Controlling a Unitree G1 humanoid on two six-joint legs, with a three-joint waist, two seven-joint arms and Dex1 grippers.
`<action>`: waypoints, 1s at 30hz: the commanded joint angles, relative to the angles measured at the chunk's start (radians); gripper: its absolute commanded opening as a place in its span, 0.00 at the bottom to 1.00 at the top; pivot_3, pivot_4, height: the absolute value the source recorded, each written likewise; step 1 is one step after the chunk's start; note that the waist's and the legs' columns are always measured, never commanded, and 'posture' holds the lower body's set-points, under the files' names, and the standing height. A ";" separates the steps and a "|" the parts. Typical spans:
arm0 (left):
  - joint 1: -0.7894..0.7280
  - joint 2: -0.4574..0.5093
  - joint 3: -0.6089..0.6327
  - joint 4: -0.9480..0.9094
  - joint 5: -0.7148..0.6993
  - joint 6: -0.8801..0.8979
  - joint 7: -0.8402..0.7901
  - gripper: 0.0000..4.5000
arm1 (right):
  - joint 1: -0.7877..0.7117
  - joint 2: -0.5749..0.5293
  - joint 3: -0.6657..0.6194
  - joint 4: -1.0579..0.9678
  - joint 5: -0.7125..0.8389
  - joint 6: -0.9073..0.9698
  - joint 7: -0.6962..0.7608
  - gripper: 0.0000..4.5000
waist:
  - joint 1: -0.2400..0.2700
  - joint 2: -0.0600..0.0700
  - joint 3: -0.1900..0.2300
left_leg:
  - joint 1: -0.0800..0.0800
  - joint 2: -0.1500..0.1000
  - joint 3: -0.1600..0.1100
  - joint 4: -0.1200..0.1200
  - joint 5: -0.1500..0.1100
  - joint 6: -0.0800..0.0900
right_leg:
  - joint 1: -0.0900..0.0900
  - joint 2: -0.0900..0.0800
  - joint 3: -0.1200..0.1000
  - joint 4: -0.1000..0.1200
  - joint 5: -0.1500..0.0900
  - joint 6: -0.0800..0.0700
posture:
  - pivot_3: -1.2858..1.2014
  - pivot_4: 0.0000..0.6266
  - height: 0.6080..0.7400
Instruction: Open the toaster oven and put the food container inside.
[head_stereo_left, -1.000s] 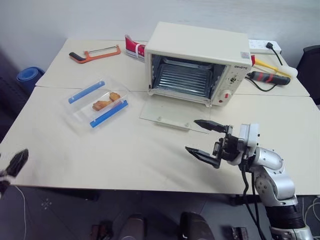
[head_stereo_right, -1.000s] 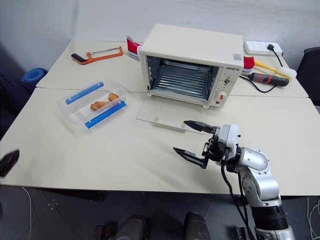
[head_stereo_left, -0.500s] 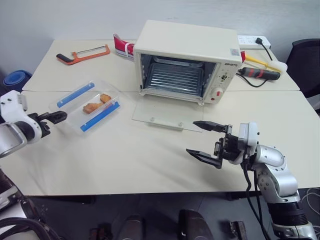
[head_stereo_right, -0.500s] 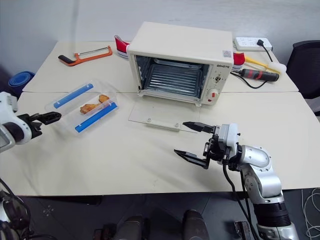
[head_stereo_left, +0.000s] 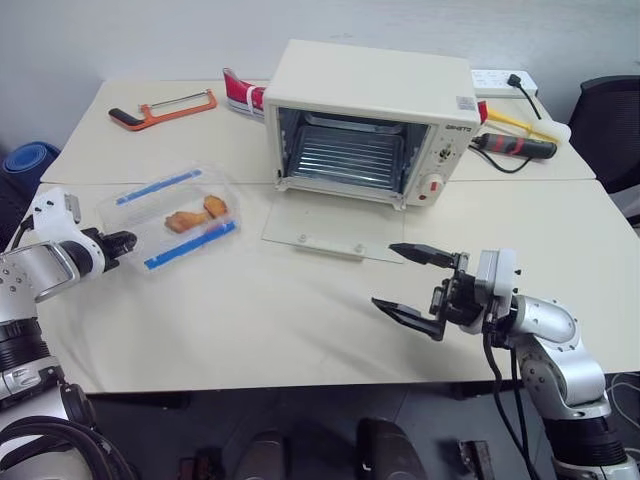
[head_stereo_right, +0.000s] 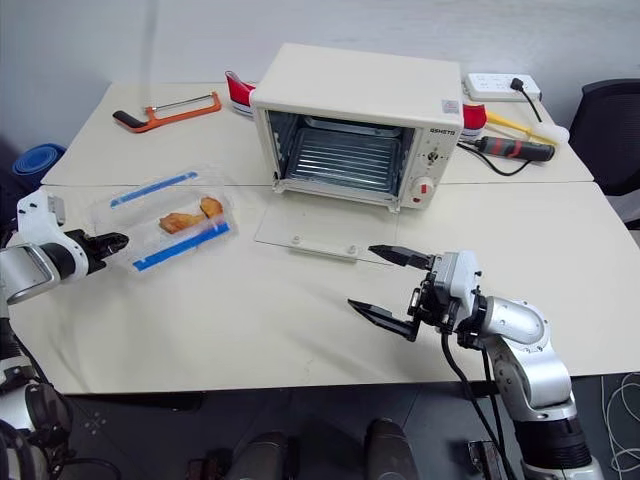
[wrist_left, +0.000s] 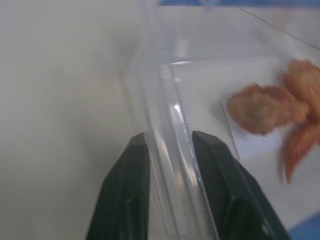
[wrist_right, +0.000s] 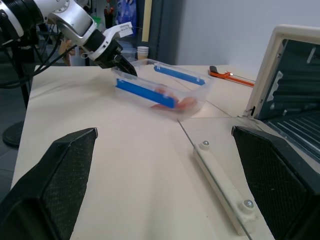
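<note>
Black fingers of the left gripper (wrist_left: 170, 150) clamped on the end wall of the clear rectangular plastic food container (head_stereo_left: 172, 213), blue clip strips, fried pieces inside; it sits on the cream table (head_stereo_left: 250, 310), left of the oven. Right gripper (head_stereo_left: 412, 282) jaws wide apart, empty, before the cream-white toaster oven (head_stereo_left: 368, 122), glass door (head_stereo_left: 325, 225) dropped flat.

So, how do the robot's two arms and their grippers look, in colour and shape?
Both arms are rounded silver-grey metal segments with black joints. Each wrist carries a white boxy block. The left gripper and right gripper each have two black fingers, flat and tapering to a point. A black cable runs down beside the right forearm, and black cables hang below the left arm.
</note>
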 joint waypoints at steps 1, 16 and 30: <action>-0.031 0.071 -0.011 -0.063 -0.009 -0.009 -0.108 0.07 | 0.016 -0.016 -0.044 -0.067 0.000 -0.010 -0.032 1.00 | 0.000 -0.001 0.000 | 0.000 0.000 0.000 0.000 0.000 0.000 | 0.000 0.000 0.000 0.000 0.000 0.000 | 0.52 0.24 1.00; -0.377 -0.091 -0.302 -0.176 -0.003 0.222 -0.210 0.07 | 0.122 -0.084 -0.167 -0.143 0.006 0.035 -0.119 1.00 | 0.054 -0.003 0.002 | -0.002 -0.002 0.001 0.003 0.001 0.002 | 0.000 -0.001 0.002 0.001 0.000 0.001 | 0.52 0.24 1.00; -0.524 -0.434 -0.461 -0.016 0.214 0.033 -0.114 0.07 | 0.260 -0.073 -0.224 -0.276 0.019 0.092 -0.223 1.00 | 0.034 -0.003 0.002 | -0.005 -0.001 0.009 0.001 0.002 0.002 | -0.009 -0.001 0.007 0.003 0.001 0.001 | 0.52 0.24 1.00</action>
